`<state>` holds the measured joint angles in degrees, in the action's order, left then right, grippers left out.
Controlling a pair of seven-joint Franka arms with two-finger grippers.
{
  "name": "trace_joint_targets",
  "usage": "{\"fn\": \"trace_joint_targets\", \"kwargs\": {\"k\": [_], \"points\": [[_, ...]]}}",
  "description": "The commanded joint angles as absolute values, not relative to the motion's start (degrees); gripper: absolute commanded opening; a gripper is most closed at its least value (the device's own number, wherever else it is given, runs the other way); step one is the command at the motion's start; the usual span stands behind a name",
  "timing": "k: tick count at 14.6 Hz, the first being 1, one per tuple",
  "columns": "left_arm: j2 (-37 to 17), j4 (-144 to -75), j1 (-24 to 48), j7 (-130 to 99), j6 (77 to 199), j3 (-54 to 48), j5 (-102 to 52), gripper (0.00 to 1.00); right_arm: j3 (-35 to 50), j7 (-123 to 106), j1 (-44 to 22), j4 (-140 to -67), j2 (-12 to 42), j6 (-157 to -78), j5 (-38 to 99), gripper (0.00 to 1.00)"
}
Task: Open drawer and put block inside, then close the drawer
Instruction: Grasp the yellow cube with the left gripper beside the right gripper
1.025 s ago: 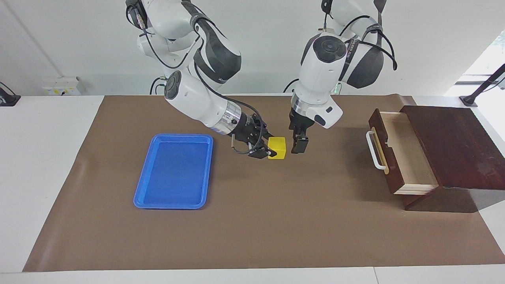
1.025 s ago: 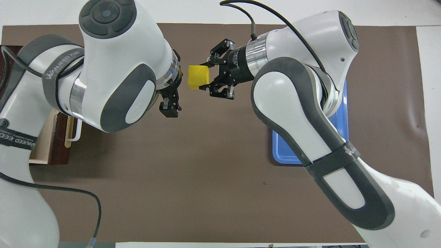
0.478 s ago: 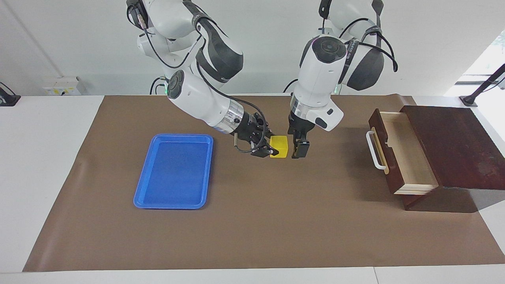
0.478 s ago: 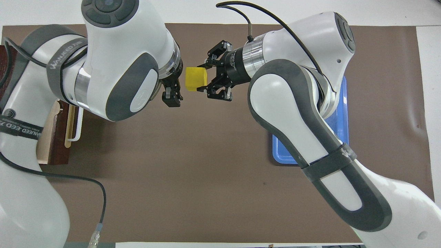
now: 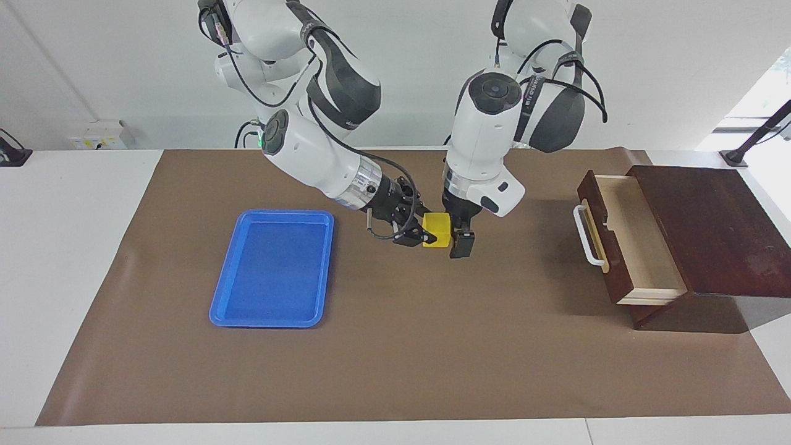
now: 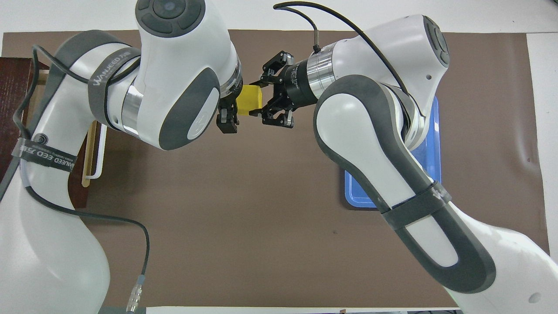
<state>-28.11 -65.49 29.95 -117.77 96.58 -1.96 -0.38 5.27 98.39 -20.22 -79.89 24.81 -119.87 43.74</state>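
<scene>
Left gripper (image 5: 460, 238) moved against block (image 5: 437, 230) | right gripper (image 5: 420, 235) holding it

arms: white shells, grey joints | black cables | straps (lettered) | silver wrists

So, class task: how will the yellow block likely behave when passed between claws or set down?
The block looks rigid: it keeps square edges while the right claw is shut on it. Its flat faces suggest it will sit still, not roll. It seems light, since a grip on one end holds it level beside the open left claw.
</scene>
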Motion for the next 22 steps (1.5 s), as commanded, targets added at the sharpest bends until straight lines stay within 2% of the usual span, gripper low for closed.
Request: {"fn": "trace_joint_targets", "kwargs": {"k": [1, 6, 9, 11, 12, 13, 14, 15, 16, 21, 22], "points": [[-29.44, -62.75, 31.73, -118.65, 93.70, -0.79, 0.26, 1.00, 5.36, 99.76, -20.30, -79.01, 25.31, -120.41, 44.21, 0.00], [-29.44, -62.67, 32.78, -119.26, 93.25, -0.79, 0.35, 1.00, 5.36, 99.76, -20.39, -79.01, 25.31, -120.32, 44.21, 0.00], [-29.44, -62.67, 32.78, -119.44, 92.73, -0.70, 0.35, 0.91, 5.36, 99.84, -20.39, -79.01, 25.31, -120.32, 44.21, 0.00], [-29.44, -62.58, 32.70, -119.44, 92.46, -0.70, 0.35, 0.80, 5.36, 99.84, -20.30, -79.01, 25.31, -120.32, 44.21, 0.00], [-29.53, -62.49, 32.61, -119.44, 92.46, -0.70, 0.35, 0.69, 5.36, 99.84, -20.30, -78.93, 25.31, -120.32, 44.21, 0.00], [-29.53, -62.49, 32.52, -119.36, 92.46, -0.70, 0.35, 0.52, 5.36, 99.84, -20.30, -78.93, 25.31, -120.32, 44.21, 0.00], [-29.53, -62.49, 32.52, -119.36, 92.46, -0.70, 0.35, 0.30, 5.36, 99.84, -20.30, -78.93, 25.31, -120.32, 44.21, 0.00], [-29.53, -62.49, 32.43, -119.36, 92.63, -0.70, 0.35, 0.03, 5.36, 99.84, -20.30, -78.93, 25.31, -120.32, 44.21, 0.00], [-29.53, -62.49, 32.34, -119.36, 92.64, -0.70, 0.35, 0.00, 5.36, 99.84, -20.30, -78.93, 25.31, -120.32, 44.21, 0.00], [-29.53, -62.40, 32.34, -119.44, 93.25, -0.79, 0.26, 0.00, 5.36, 100.02, -20.30, -78.93, 25.31, -120.41, 44.30, 0.00], [-29.53, -62.40, 32.34, -119.44, 93.25, -0.79, 0.26, 0.00, 5.36, 100.19, -20.30, -78.93, 25.23, -120.41, 44.30, 0.34]]}}
